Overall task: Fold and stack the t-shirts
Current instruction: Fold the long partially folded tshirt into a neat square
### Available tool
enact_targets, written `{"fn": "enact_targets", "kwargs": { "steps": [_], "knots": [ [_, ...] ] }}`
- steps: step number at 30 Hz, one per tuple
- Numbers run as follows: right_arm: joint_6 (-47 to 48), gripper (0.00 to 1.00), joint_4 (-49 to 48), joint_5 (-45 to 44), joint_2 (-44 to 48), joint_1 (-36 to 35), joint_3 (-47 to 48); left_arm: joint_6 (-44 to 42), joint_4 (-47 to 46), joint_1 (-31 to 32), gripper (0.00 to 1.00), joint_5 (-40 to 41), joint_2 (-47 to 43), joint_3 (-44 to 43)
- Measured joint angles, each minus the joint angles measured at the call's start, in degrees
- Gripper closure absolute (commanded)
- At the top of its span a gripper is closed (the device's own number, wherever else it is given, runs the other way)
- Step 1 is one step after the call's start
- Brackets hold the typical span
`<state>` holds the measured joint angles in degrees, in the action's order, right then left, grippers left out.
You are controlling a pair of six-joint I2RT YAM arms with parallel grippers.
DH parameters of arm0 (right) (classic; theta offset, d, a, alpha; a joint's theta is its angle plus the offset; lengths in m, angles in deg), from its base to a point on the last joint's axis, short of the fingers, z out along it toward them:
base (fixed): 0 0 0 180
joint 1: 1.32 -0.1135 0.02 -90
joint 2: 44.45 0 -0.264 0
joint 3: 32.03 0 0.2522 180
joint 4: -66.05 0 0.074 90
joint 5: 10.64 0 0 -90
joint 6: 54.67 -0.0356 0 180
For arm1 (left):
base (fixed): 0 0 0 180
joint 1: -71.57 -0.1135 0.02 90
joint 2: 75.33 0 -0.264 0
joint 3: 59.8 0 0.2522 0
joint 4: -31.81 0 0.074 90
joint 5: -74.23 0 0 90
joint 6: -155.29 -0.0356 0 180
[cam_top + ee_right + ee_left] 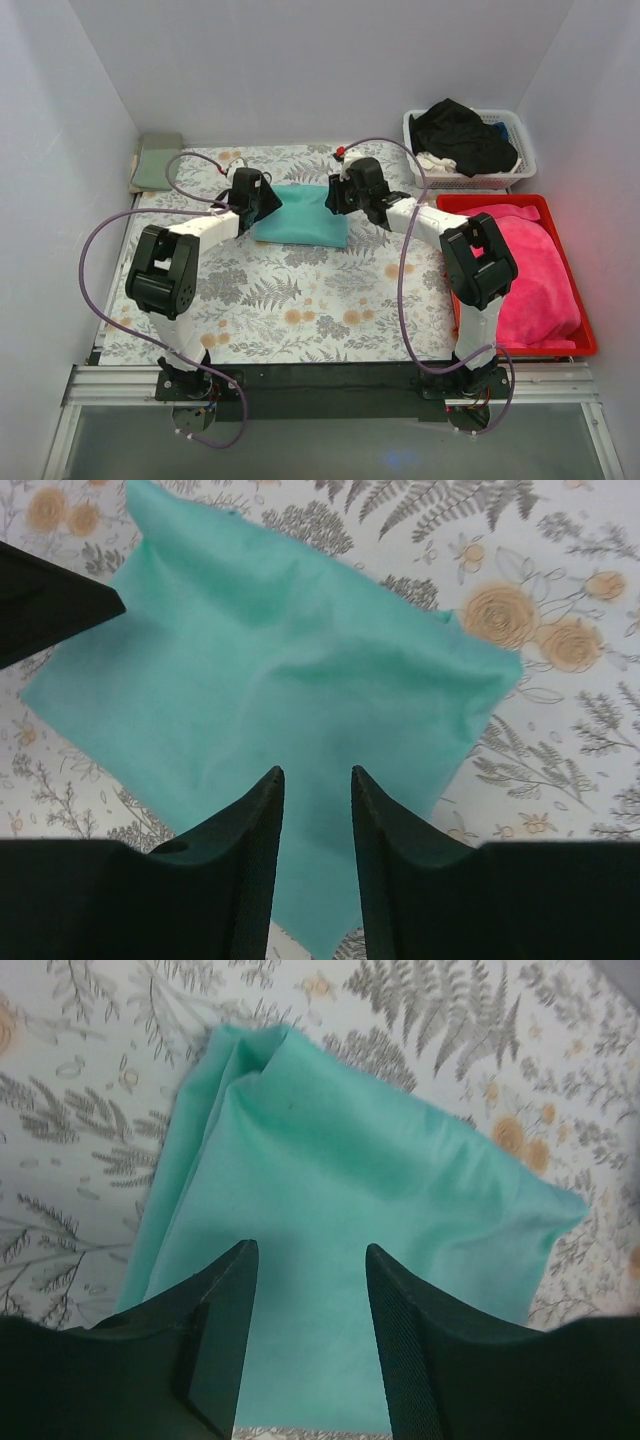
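Observation:
A teal t-shirt (303, 215) lies folded into a small rectangle at the back middle of the patterned cover. It fills the left wrist view (330, 1200) and the right wrist view (270, 670). My left gripper (268, 200) is over its left edge, open and empty (310, 1255). My right gripper (340, 195) is over its right edge, open and empty (317, 775). A sage-green folded tee (158, 160) lies at the back left corner. A black tee (462, 135) is heaped in the white basket.
A white basket (520, 160) stands at the back right with clothes in it. A red tray (580, 335) on the right holds a pink cloth (530, 280). White walls close in the left, back and right sides.

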<state>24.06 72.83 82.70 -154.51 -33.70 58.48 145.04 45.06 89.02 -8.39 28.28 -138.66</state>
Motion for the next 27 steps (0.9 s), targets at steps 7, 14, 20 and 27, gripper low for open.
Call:
{"fn": "enact_targets", "kwargs": {
  "steps": [7,14,20,27],
  "knots": [
    [-1.3,0.65,-0.1,3.1,-0.3,-0.9,-6.8,1.9,0.3,1.3,0.55,0.9,-3.6,11.7],
    [-2.3,0.68,-2.0,3.9,-1.4,-1.1,-11.7,2.2,0.5,1.6,0.57,3.6,-6.2,14.7],
    [-2.6,0.69,-5.0,3.2,-0.7,-1.1,-14.1,4.0,-1.6,1.9,0.57,5.7,-7.5,17.8],
    [-3.0,0.7,-4.3,1.0,2.6,-2.1,-17.5,6.3,2.1,2.1,0.58,9.9,-10.8,20.3]
  ]
}}
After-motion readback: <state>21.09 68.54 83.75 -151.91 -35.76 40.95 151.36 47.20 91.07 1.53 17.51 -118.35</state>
